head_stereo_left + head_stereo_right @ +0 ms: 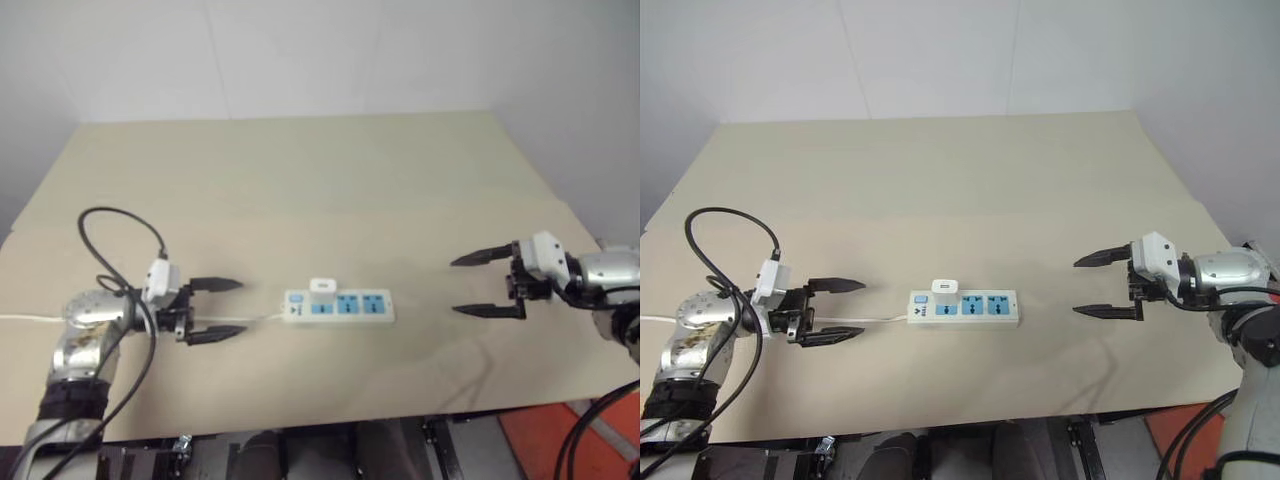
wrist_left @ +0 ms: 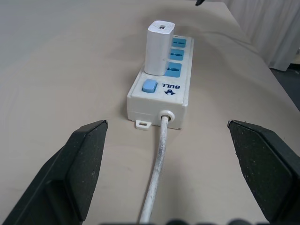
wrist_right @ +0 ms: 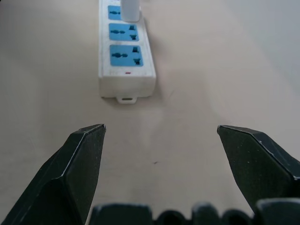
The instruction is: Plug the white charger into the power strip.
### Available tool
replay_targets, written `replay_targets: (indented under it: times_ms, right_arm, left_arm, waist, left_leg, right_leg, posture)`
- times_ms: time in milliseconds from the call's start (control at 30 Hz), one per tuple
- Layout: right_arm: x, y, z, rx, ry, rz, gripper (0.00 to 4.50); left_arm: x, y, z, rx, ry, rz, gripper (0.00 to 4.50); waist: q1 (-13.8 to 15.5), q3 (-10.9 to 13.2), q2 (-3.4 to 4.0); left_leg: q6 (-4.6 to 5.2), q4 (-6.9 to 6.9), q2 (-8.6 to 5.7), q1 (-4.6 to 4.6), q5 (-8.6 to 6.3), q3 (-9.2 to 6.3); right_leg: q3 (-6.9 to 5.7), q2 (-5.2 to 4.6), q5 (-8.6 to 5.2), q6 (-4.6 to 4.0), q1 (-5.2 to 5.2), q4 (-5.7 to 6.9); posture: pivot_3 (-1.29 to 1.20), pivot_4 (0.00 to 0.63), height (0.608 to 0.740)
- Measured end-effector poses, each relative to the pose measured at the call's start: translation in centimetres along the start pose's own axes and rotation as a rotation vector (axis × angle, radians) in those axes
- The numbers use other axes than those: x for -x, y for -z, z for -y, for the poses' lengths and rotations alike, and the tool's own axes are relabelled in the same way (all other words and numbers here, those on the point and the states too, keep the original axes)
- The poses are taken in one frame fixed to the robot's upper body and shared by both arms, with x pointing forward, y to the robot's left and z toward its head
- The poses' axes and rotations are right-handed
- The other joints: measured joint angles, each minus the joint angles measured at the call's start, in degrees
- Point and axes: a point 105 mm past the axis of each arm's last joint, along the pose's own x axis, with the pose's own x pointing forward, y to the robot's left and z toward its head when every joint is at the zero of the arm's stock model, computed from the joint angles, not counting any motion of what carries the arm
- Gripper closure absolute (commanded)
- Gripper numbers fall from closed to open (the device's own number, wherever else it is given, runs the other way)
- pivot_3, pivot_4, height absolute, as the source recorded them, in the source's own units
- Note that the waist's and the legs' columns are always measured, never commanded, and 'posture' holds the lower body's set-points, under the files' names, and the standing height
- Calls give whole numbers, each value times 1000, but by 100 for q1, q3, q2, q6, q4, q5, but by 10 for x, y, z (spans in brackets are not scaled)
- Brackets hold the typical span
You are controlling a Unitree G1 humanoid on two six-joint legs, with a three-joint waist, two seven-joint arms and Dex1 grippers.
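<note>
A big tan counter holds the things. The power strip lies flat near the middle of it. Its thin white cord runs along the counter toward the left side.

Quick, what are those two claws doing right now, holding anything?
Left gripper: jaws open, holding nothing.
Right gripper: jaws open, holding nothing.
The white charger stands in the power strip.

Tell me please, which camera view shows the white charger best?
The left wrist view: the white charger stands upright in the power strip, in the socket next to the blue switch, close and unobstructed. Both eye views show it small. The right wrist view shows just its lower part at the far end.
</note>
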Motion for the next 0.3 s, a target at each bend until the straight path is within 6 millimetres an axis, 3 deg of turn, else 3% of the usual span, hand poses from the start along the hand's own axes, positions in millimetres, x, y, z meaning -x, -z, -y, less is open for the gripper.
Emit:
replay_targets:
  times_ms: [300]
  right_arm:
    - [0, 5, -6, -3, 19, 20, 0]
  left_arm:
    - [-3, 6, -4, 22, 15, 12, 25]
  waist:
    - [-11, 0, 0]
  left_leg:
    - [-4, 5, -1, 4, 3, 2]
  right_leg:
    - [1, 2, 0, 0, 2, 6]
  posture:
    - [0, 150, 740]
